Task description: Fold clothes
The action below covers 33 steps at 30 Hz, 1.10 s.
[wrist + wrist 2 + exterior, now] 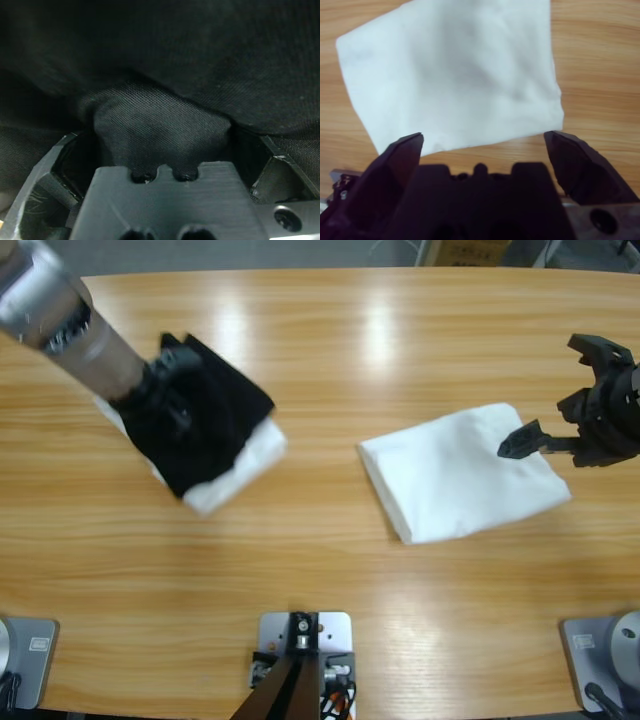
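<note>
Two grippers are at work, one at each end of the wooden table (330,370). The right gripper (560,390) comes in from the right edge with its black jaws spread wide; in the right wrist view the two jaw tips (485,142) stand well apart with the edge of a white cloth and a little bare wood between them. Just ahead of those tips lies the white T-shirt (460,472), folded into a tidy, roughly square packet and lying flat on the table right of centre. In the high view one jaw tip overlaps the packet's right edge, but whether it touches the cloth cannot be told; the jaws hold nothing.

The left gripper (165,390) is down at the far left, at the end of its silver forearm, buried in a black garment (210,415). The left wrist view is filled with that dark weave, a bunched fold (160,125) of it sitting right over the gripper's body, and the jaws are apart. Beneath the black garment, a white folded cloth (245,465) shows along its lower right edge. This pile lies well apart from the folded T-shirt.
</note>
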Each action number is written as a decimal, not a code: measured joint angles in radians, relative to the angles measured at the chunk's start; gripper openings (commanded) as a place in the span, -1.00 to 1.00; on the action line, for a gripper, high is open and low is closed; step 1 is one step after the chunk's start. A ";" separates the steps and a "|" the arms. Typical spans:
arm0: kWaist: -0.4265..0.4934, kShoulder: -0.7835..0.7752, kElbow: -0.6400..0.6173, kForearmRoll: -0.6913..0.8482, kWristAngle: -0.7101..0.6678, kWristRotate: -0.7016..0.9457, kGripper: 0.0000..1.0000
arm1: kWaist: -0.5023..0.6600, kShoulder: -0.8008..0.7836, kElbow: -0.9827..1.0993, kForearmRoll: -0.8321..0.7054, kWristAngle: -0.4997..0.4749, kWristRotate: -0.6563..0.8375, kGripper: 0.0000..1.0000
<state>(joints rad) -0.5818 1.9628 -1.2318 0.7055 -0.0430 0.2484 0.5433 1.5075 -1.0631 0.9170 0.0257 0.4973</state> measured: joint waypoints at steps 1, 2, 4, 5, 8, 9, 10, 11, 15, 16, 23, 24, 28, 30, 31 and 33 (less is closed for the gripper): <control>-0.037 -0.018 0.030 -0.011 0.000 0.061 0.99 | 0.000 -0.007 0.000 0.000 0.004 0.000 1.00; -0.068 -0.038 0.068 -0.028 0.000 0.139 0.99 | 0.000 -0.018 0.000 0.001 0.006 0.000 1.00; -0.107 -0.083 0.151 -0.077 0.000 0.259 0.99 | 0.000 -0.047 0.000 0.004 0.008 0.000 1.00; -0.118 -0.102 0.182 -0.097 0.000 0.297 0.98 | 0.000 -0.061 0.000 0.004 0.008 0.000 1.00; -0.128 -0.124 0.213 -0.118 0.001 0.417 0.98 | 0.000 -0.089 0.015 0.004 0.008 0.000 1.00; -0.129 -0.125 0.213 -0.119 0.003 0.455 0.98 | 0.000 -0.098 0.026 0.004 0.008 0.000 1.00; -0.131 -0.125 0.210 -0.119 0.005 0.495 0.98 | 0.000 -0.109 0.036 0.004 0.008 0.000 1.00; -0.133 -0.125 0.205 -0.119 0.006 0.525 0.98 | 0.000 -0.123 0.043 0.004 0.008 -0.003 1.00; -0.144 -0.108 0.163 -0.102 0.013 0.582 0.97 | 0.000 -0.160 0.045 0.004 0.013 -0.042 1.00; -0.147 -0.104 0.151 -0.095 0.014 0.587 0.97 | 0.000 -0.169 0.044 0.004 0.013 -0.044 1.00; -0.214 -0.117 0.087 -0.048 0.013 0.592 0.98 | -0.033 -0.196 0.076 -0.009 0.013 0.225 1.00; -0.224 -0.131 0.073 -0.028 0.013 0.594 0.99 | -0.037 -0.205 0.107 -0.020 0.021 0.338 1.00; -0.252 -0.193 -0.061 0.116 0.013 0.621 0.97 | -0.041 -0.276 0.261 -0.130 0.093 0.721 0.97; -0.255 -0.187 -0.197 0.214 0.013 0.686 0.82 | -0.042 -0.301 0.364 -0.246 0.103 0.853 0.98; -0.256 -0.166 -0.294 0.271 0.011 0.714 0.81 | -0.042 -0.304 0.414 -0.303 0.105 0.912 0.98; -0.260 -0.064 -0.543 0.377 -0.017 0.748 0.81 | -0.041 -0.305 0.493 -0.395 0.109 1.029 0.98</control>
<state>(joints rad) -0.8420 1.8992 -1.7752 1.0821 -0.0598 0.9963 0.5024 1.2028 -0.5704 0.5224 0.1345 1.5261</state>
